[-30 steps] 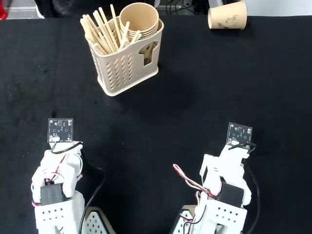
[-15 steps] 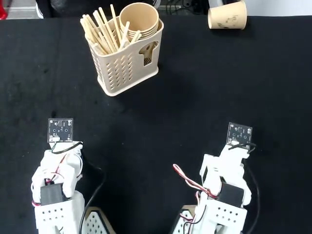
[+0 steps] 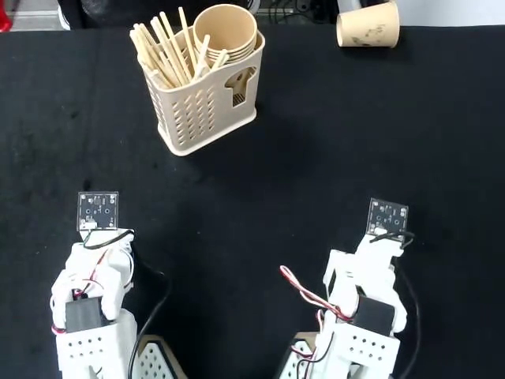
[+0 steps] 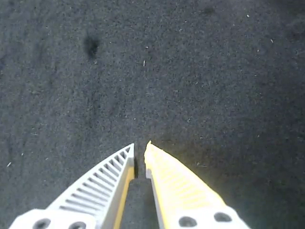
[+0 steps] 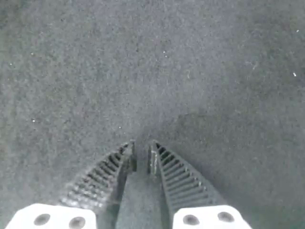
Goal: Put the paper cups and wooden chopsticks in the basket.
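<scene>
Both closed over fuzzy black cloth (image 3: 316,142): left gripper (image 4: 139,146), right gripper (image 5: 142,146); stacked paper cups (image 3: 226,31) and wooden chopsticks (image 3: 162,47) upright in slotted beige basket (image 3: 207,106), one printed cup (image 3: 368,25) tipped sideways at far edge

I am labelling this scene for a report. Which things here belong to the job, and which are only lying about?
Job:
- basket
- chopsticks, in the basket
- cups, stacked in the basket
- loose cup, on its side at the far edge

Lying about:
- red thing, far corner
- black cloth
</scene>
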